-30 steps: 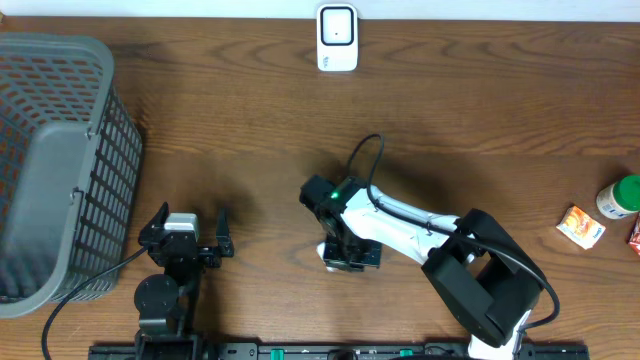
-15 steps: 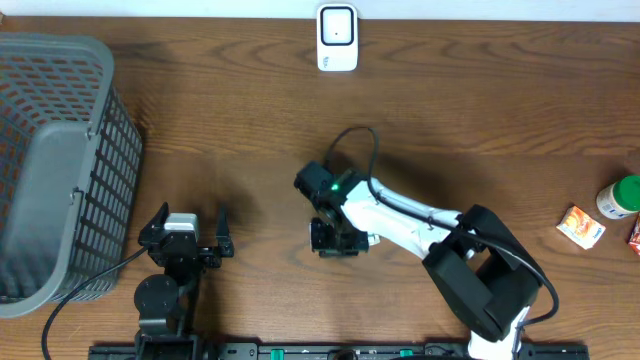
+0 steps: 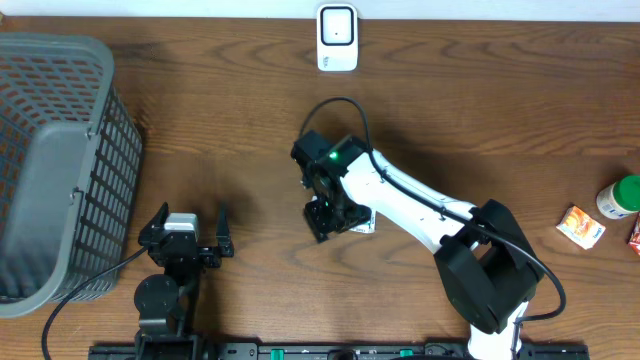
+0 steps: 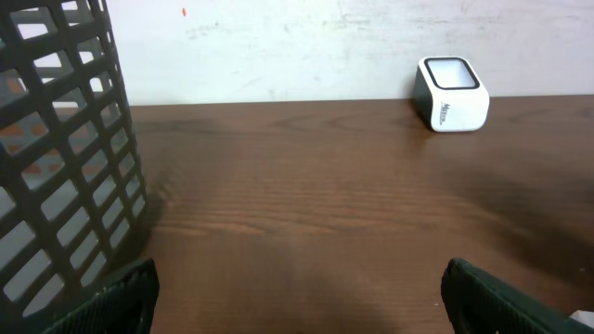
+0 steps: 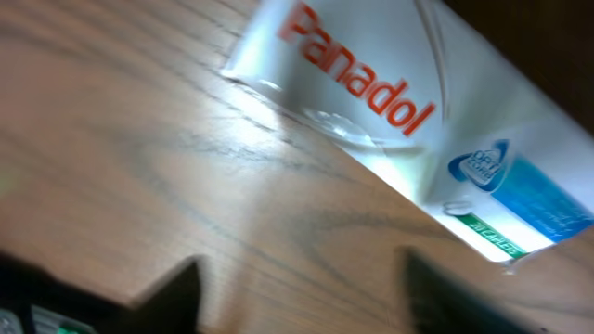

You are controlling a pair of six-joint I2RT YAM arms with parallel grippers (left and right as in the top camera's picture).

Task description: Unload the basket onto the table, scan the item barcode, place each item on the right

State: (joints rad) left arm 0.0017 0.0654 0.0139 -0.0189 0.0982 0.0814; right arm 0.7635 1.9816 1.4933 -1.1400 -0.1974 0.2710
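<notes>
Item: white carton [image 5: 390, 102] with red "Panadol" lettering and a blue-and-green panel at one end, lying flat on the brown wooden worktop [image 3: 230, 120] near its middle; in the overhead view only a pale corner [image 3: 364, 225] shows, beside the right arm's head. Barcode: not visible in any view. Right gripper [image 3: 328, 216]: poised directly over the carton's near edge, fingers [image 5: 172, 289] released and set apart, bare wood between them, the carton lying just beyond their tips and not held. Scanner [image 3: 337, 37]: small white unit with a dark-framed pale window, upright at the far edge of the worktop, well apart from the carton. Left gripper [image 3: 188, 224]: near the front edge, left of centre, fingers [image 4: 102, 297] spread wide with nothing between them. Grey lattice basket [image 3: 120, 140]: far left. Right edge: green-capped bottle [image 3: 622, 196], orange packet [image 3: 581, 225] and a red item cut off by the frame.
</notes>
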